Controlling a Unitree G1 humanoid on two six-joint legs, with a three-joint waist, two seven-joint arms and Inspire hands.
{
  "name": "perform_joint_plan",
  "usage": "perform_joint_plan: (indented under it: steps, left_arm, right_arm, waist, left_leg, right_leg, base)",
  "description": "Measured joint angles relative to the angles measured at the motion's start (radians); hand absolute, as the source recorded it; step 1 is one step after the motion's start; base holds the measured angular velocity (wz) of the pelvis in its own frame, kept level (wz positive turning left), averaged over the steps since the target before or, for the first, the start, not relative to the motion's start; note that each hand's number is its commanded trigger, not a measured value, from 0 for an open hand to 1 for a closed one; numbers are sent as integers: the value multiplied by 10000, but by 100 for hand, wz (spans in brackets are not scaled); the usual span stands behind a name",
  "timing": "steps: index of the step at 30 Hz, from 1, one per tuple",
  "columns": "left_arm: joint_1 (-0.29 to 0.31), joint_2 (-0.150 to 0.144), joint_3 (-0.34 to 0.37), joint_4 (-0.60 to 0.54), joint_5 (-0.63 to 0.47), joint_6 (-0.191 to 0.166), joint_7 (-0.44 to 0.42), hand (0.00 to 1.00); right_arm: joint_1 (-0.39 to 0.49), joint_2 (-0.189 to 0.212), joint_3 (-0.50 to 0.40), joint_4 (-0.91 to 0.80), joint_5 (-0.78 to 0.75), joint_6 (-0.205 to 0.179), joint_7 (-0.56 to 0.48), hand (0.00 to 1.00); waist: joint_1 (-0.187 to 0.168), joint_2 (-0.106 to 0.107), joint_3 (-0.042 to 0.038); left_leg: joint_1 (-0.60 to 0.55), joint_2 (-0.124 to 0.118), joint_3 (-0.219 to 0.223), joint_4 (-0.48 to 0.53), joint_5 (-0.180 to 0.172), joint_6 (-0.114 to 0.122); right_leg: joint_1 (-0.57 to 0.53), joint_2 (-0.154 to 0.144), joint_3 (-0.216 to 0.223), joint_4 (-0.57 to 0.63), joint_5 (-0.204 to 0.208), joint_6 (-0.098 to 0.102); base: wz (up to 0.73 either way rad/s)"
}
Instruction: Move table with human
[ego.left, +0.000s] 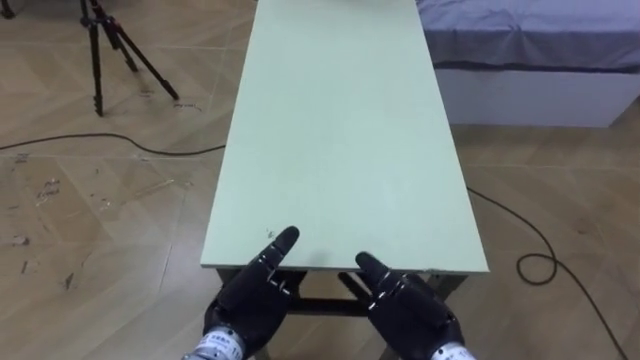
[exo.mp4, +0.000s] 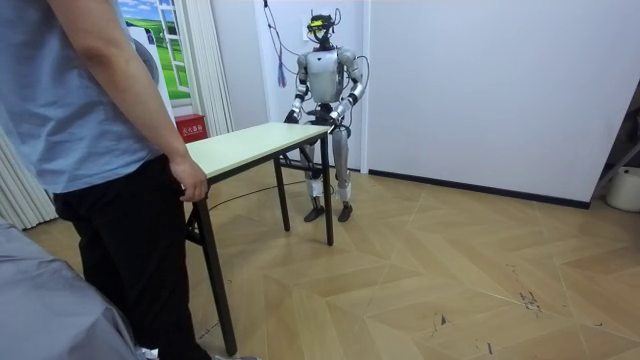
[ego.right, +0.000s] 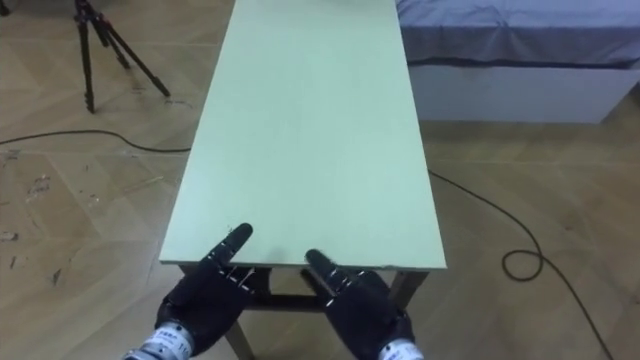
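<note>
**A:** Left eye view first: where's the table, and are the hands on it yet?

**B:** The long pale-green rectangular tabletop (ego.left: 340, 130) runs up the middle of the frame. The left hand (ego.left: 252, 292) and right hand (ego.left: 405, 305) sit at its near short edge, bottom centre. Both are partly tucked under it, so I can't tell if either grasp is closed. I'd seat both evenly before lifting.

**A:** Room view?

**B:** A person in a grey-blue shirt (exo.mp4: 90, 110), at left, has a hand (exo.mp4: 190, 183) on the opposite end. Keep it level and match their pace, imo.

**A:** Right eye view?

**B:** Same setup. There's a black tripod (ego.right: 87, 60) upper left, a grey-covered bed (ego.right: 520, 40) upper right and a thin black cable (ego.right: 520, 252) lower right. Steer clear of all three.
</note>
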Motion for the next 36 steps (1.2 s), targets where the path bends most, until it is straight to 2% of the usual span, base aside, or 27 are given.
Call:
perform_joint_plan:
  steps: [5,9,18,19,20,21,22,23,28,30,33,36]
  left_arm:
    - [1,-277,335,12,15,238,65,0]
    - [2,-351,605,148,21,572,61,0]
    - [2,-509,989,280,17,1074,203,0]
    - [2,-540,1103,279,2,1216,209,0]
    - [2,-576,1173,279,2,1275,225,20]
    - [3,-670,1293,279,4,1355,281,46]
    - [2,-729,1350,280,0,1380,332,100]
    - [2,-742,1362,279,1,1401,364,100]
    - [2,-1098,1715,286,-42,1590,576,100]
    - [2,-1135,1724,286,-56,1591,597,100]
    - [-1,-1150,1731,287,-44,1592,737,100]
    - [6,-1287,1764,394,45,1589,1031,100]
  right_arm:
    - [-79,63,-505,15,167,-48,-684,0]
    - [-76,521,-724,287,583,-32,-1002,0]
    - [-84,811,-1078,248,652,104,-1558,0]
    - [-84,825,-1101,241,738,113,-1583,0]
    - [-83,826,-1102,229,800,126,-1597,0]
    - [-84,829,-1110,197,966,171,-1658,1]
    - [-85,835,-1148,196,993,222,-1685,65]
    - [-86,856,-1187,195,995,250,-1708,100]
    - [-102,1112,-1433,185,1010,320,-1865,100]
    - [-103,1112,-1458,149,1034,328,-1874,100]
    - [-135,1113,-1458,110,1151,391,-2086,100]
    - [-115,1184,-1458,86,1159,435,-2329,100]
  waist:
    - [121,-31,-23]
    - [216,-162,-154]
    - [201,-52,-215]
    - [201,-33,-215]
    - [197,-28,-216]
    - [196,-19,-218]
    - [190,-9,-224]
    - [188,-1,-229]
    - [208,39,-255]
    - [212,56,-253]
    - [210,104,-226]
    - [199,181,-177]
  left_leg:
    - [10,-5,24,24,24,-39]
    - [99,13,22,69,45,-69]
    - [203,13,35,67,46,-72]
    - [202,12,35,67,47,-73]
    - [200,12,35,66,47,-73]
    - [199,10,35,66,48,-74]
    - [198,8,33,65,48,-75]
    - [194,10,31,66,49,-77]
    - [199,5,34,82,57,-86]
    - [200,6,33,84,57,-87]
    - [182,-5,35,79,59,-89]
    - [137,-9,45,42,61,-94]
  right_leg:
    - [-24,22,54,-3,-26,-38]
    - [61,-1,60,-20,-48,-73]
    - [131,-11,89,-16,-67,-90]
    - [130,-9,92,-19,-67,-90]
    - [130,-7,92,-19,-67,-90]
    - [131,-6,91,-19,-67,-91]
    - [134,-5,93,-19,-67,-91]
    - [135,-7,94,-18,-67,-91]
    - [124,-11,106,6,-70,-97]
    - [122,-12,111,21,-72,-100]
    - [104,-6,119,20,-72,-101]
    - [40,22,120,2,-78,-110]
  base:
    - [-1]
    - [0]
    - [-1]
    - [0]
    - [0]
    - [0]
    - [0]
    - [0]
    - [0]
    - [0]
    - [0]
    - [-1]
